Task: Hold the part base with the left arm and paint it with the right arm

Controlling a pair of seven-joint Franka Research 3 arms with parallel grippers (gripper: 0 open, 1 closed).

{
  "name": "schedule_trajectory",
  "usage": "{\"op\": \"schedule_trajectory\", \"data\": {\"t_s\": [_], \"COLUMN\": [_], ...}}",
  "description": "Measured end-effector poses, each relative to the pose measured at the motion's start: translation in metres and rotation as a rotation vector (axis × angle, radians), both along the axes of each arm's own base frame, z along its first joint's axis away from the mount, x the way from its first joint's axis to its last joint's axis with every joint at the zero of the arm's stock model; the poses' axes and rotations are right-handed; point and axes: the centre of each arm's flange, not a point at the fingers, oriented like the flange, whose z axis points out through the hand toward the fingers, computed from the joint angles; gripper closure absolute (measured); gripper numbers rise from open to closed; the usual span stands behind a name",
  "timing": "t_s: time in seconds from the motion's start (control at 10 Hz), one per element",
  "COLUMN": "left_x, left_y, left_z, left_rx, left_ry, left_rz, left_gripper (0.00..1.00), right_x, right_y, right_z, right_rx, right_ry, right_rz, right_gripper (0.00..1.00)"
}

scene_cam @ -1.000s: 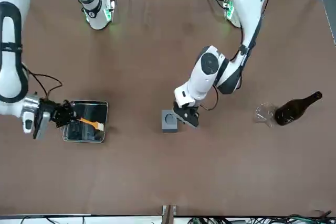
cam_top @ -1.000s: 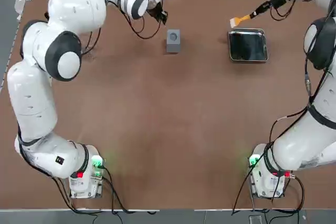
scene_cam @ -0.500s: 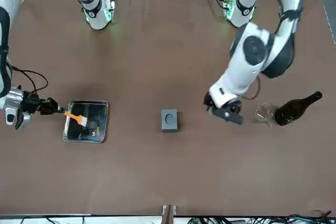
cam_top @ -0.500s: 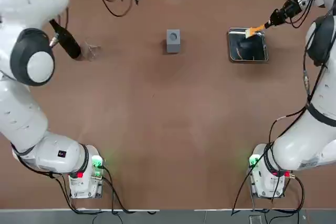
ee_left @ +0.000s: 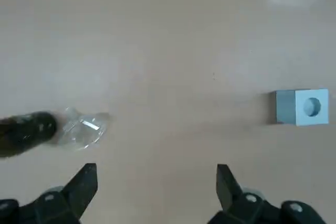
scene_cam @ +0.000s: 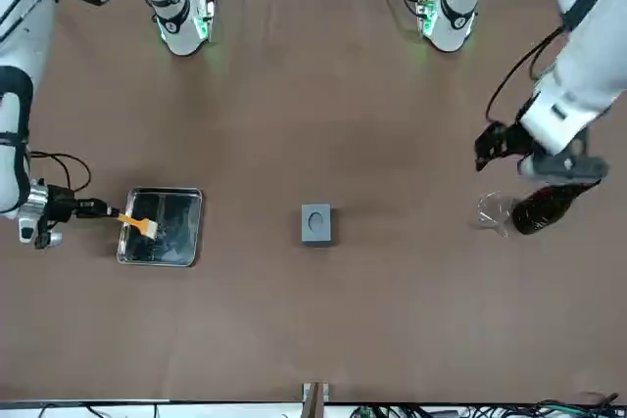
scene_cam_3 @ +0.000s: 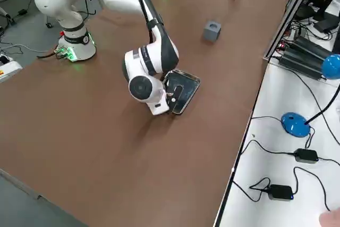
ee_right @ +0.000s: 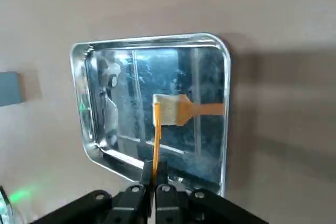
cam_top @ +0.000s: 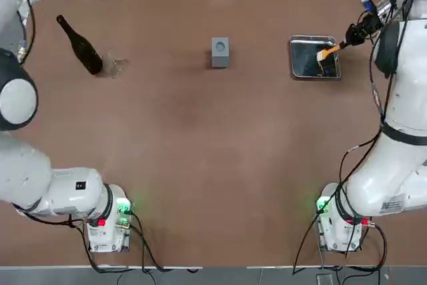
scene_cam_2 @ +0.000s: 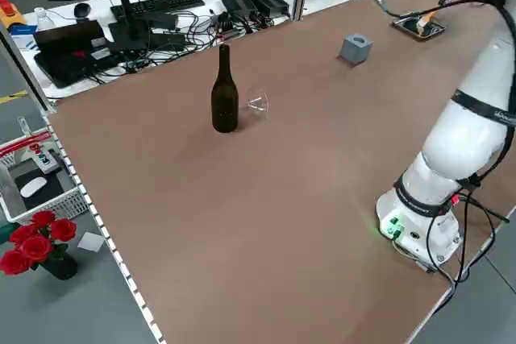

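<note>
Part base [cam_top: 220, 54] sits right of the spread left gripper [ee_left: 157, 166] at far left, while the right gripper [ee_right: 154, 170] at far right pinches a paintbrush [scene_cam: 143, 226]

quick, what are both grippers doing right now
Left gripper: open, holding nothing, above the table.
Right gripper: closed on the orange brush, over the metal tray.

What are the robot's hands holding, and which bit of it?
The right gripper holds the brush by its handle, with the bristles out over the tray. The left gripper is open and holds nothing.
</note>
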Motion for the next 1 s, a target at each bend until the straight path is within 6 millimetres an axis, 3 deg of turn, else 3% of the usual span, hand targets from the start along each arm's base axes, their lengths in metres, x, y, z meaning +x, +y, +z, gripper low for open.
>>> {"op": "schedule_trajectory", "data": {"t_s": [0.2, 0.5, 0.7, 1.0], "left_x": [-0.020, -0.025, -0.031, -0.043], "left_y": [0.018, 0.036, 0.034, 0.020], "left_z": [0.027, 0.043, 0.047, 0.039], "left_rx": [-0.014, -0.017, -0.012, -0.006], "left_ry": [0.048, 0.053, 0.064, 0.013], "left_rz": [0.024, 0.003, -0.004, 0.001], "left_gripper": [0.00, 0.02, 0.02, 0.02], "right_x": [0.004, 0.003, 0.001, 0.001], "right_y": [-0.003, -0.019, -0.026, -0.026], "right_z": [-0.010, -0.011, -0.014, -0.035], "right_rx": [-0.007, -0.032, -0.044, -0.053], "right_ry": [-0.007, -0.015, -0.009, 0.024], "right_rz": [0.031, 0.037, 0.031, 0.037], "right_gripper": [0.95, 0.94, 0.91, 0.86]}}
